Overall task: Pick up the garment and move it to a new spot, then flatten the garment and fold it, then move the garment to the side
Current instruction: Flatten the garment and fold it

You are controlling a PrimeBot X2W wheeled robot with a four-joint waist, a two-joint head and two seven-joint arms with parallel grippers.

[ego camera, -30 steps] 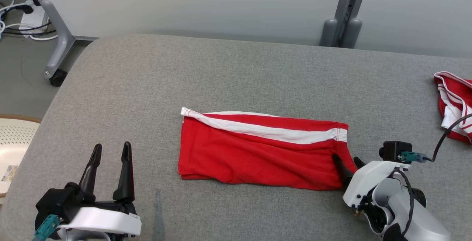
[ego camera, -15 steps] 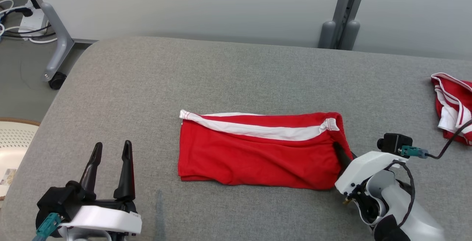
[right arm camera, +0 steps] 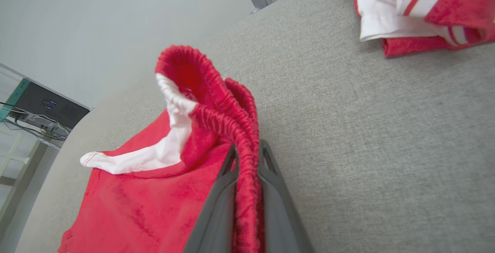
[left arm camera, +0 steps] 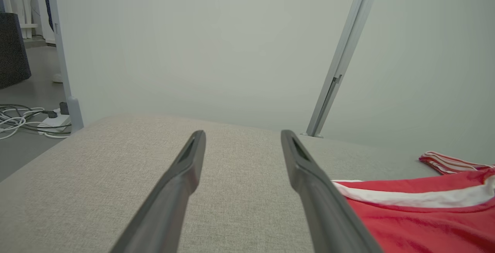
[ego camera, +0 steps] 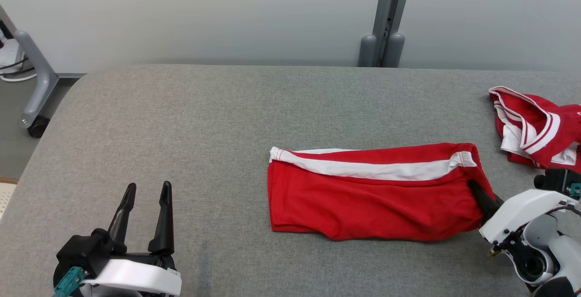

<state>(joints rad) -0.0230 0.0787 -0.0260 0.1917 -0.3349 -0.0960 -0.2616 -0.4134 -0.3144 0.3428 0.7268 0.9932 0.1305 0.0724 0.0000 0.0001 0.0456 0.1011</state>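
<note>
The garment (ego camera: 372, 201) is a pair of red shorts with a white side stripe, lying folded lengthwise on the grey table (ego camera: 227, 106). My right gripper (ego camera: 475, 184) is at its right end, shut on the elastic waistband. In the right wrist view the waistband bunches up between the two fingers of the right gripper (right arm camera: 247, 148), with the garment (right arm camera: 154, 191) trailing away to the left. My left gripper (ego camera: 147, 185) stands open at the lower left, well clear of the cloth. Between the fingers of the left gripper (left arm camera: 241, 133) there is only table, and the garment (left arm camera: 417, 214) lies to its right.
A second red and white garment (ego camera: 540, 129) lies crumpled at the table's right edge, close behind the right arm; it also appears as the crumpled garment (right arm camera: 425, 5). A grey post (ego camera: 383, 38) stands behind the table. A wheeled stand leg (ego camera: 34, 88) is off the left corner.
My right gripper closed on the waistband and dragged the garment to the right across the table, toward the second garment. The head camera also turned right. The left gripper moved a little to the right.
</note>
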